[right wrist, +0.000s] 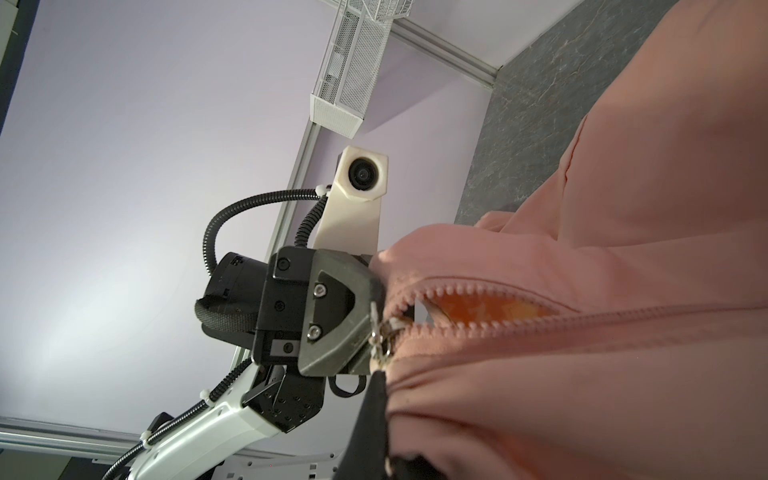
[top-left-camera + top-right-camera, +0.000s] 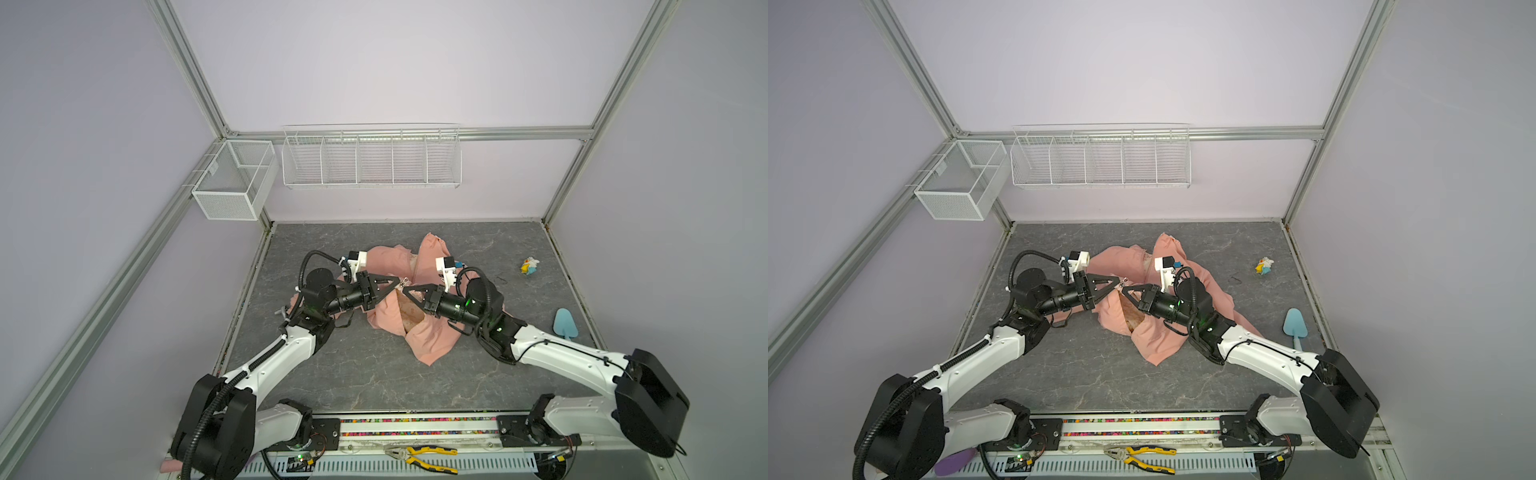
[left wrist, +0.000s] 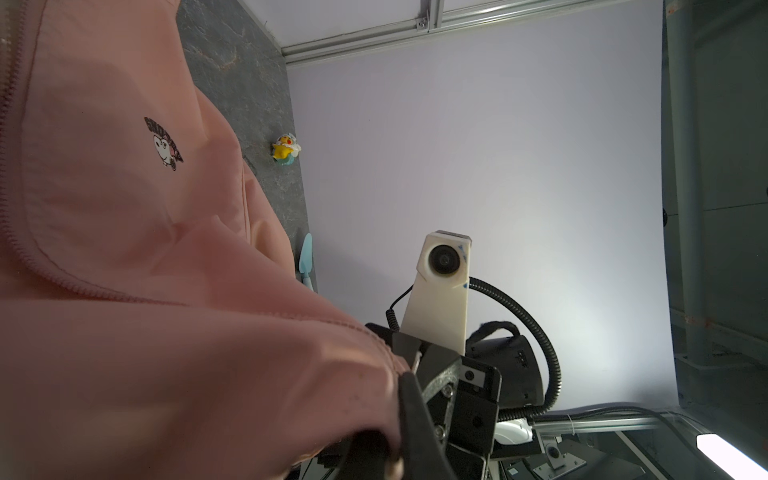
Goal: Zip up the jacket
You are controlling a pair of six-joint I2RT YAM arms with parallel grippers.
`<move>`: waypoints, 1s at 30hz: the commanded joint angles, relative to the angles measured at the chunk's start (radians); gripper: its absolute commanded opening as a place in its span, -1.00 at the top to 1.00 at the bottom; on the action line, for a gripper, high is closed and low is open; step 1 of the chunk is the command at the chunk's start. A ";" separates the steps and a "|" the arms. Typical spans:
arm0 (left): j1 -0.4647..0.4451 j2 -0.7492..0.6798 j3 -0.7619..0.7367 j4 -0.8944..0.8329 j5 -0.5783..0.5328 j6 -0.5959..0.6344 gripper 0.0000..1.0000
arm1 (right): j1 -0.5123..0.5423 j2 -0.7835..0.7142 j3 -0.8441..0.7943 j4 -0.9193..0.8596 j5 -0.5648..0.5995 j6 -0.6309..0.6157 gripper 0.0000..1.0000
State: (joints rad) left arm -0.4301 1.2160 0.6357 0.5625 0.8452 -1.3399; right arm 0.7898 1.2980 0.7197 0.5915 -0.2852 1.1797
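The salmon-pink jacket [image 2: 428, 336] lies crumpled mid-table, in both top views [image 2: 1158, 340]. Its front stands partly open, with patterned lining [image 1: 478, 305] showing between the zipper teeth [image 1: 457, 286]. A small cartoon chest patch [image 3: 164, 143] shows in the left wrist view. My left gripper [image 2: 400, 283] reaches in from the left. It is shut on the silver zipper pull [image 1: 377, 328] at the slider. My right gripper [image 2: 405, 288] meets it tip to tip from the right. It is shut on the jacket's fabric beside the zipper, its black finger [image 1: 374, 415] pressed against the cloth.
A small yellow duck toy [image 2: 530, 265] and a light blue scoop [image 2: 565, 323] lie to the right of the jacket. A thin dark loop [image 2: 500, 279] lies near the right arm. White wire baskets [image 2: 371, 158] [image 2: 232, 178] hang on the back wall. Pliers [image 2: 424, 457] rest by the front rail.
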 commanded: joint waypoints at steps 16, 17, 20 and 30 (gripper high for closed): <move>-0.022 0.004 0.012 0.020 -0.011 -0.005 0.54 | -0.014 0.016 0.037 0.022 -0.026 0.037 0.88; -0.025 0.009 0.010 0.028 -0.010 -0.010 0.55 | -0.012 0.016 0.037 0.025 -0.029 0.038 0.88; -0.027 0.020 0.004 0.052 -0.014 -0.022 0.59 | -0.009 0.018 0.035 0.029 -0.033 0.038 0.88; -0.032 0.030 0.000 0.073 -0.021 -0.030 1.00 | 0.011 0.040 0.037 0.046 -0.037 0.040 0.88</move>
State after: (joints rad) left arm -0.4538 1.2373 0.6353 0.5957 0.8253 -1.3602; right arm 0.7864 1.3228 0.7341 0.5961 -0.3073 1.1976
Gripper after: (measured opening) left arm 0.053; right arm 0.065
